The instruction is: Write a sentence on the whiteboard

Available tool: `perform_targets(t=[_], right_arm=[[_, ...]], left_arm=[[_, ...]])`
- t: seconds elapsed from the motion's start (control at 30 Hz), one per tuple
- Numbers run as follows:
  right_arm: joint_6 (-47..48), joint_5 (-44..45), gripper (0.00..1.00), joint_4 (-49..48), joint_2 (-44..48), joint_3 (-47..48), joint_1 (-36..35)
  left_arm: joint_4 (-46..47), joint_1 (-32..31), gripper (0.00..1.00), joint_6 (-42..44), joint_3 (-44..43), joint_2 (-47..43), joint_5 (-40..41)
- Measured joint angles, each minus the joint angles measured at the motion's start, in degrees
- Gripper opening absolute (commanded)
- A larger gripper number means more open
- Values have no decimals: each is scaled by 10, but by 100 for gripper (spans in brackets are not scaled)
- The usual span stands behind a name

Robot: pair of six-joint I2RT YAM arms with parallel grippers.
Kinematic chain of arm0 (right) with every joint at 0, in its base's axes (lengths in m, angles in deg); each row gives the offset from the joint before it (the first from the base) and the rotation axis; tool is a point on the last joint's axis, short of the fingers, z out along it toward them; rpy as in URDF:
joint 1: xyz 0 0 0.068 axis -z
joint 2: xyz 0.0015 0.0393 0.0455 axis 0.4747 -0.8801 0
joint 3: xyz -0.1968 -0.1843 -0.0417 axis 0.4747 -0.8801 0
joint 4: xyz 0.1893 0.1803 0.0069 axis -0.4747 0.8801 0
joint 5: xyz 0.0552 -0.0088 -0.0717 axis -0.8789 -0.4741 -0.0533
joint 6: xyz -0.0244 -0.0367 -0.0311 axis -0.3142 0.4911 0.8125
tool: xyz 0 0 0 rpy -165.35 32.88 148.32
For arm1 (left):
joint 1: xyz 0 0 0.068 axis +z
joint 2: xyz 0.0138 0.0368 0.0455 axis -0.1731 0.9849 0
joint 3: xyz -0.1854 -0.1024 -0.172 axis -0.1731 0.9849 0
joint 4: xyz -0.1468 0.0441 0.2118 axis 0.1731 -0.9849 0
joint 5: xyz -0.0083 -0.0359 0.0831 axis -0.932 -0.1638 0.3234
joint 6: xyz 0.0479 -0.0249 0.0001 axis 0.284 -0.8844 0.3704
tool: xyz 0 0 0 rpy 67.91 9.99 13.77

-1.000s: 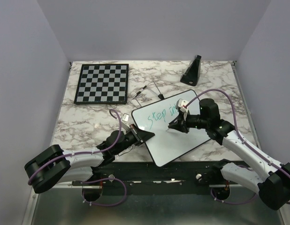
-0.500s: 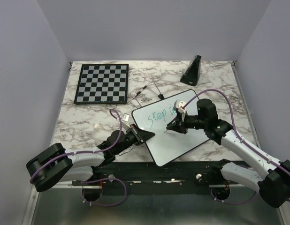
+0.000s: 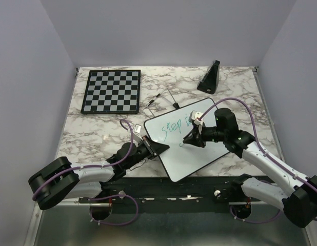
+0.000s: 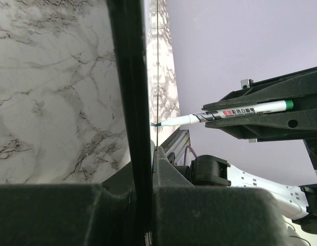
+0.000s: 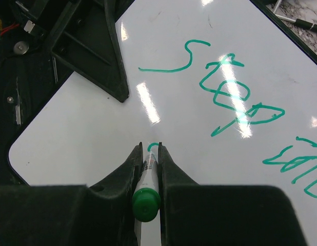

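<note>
The whiteboard (image 3: 185,159) lies tilted on the marble table, and its black rim (image 4: 129,102) runs upright through the left wrist view. My left gripper (image 3: 159,148) is shut on the board's left edge (image 4: 148,169). Teal words "Step into" (image 3: 175,126) cross the top of the board (image 5: 235,102). My right gripper (image 3: 189,138) is shut on a green-capped marker (image 5: 147,192), whose tip touches the board below "Step", at a short curved stroke (image 5: 154,146). The marker (image 4: 235,111) shows side-on in the left wrist view.
A chessboard (image 3: 111,90) lies at the back left. A black wedge-shaped stand (image 3: 210,77) sits at the back right. Thin black pens (image 3: 154,102) lie between the chessboard and the whiteboard. The small white camera mount on my left wrist is near the board's left corner.
My right gripper has moved the marker only slightly, below "Step". A small green stroke has appeared there. The left arm has stayed still.
</note>
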Motion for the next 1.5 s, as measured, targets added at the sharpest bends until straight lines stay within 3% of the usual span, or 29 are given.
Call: perform_targets(t=[0.43, 0.93, 1.17, 1.5], right_arm=[[19, 13, 1, 48, 1, 15, 0], [23, -30, 1, 87, -24, 49, -29], [-20, 16, 1, 48, -8, 55, 36], [-33, 31, 1, 38, -33, 52, 38]], left_arm=[[-13, 0, 0, 0, 0, -11, 2], [-12, 0, 0, 2, 0, -12, 3], [-13, 0, 0, 3, 0, -14, 3], [-13, 0, 0, 3, 0, -14, 3]])
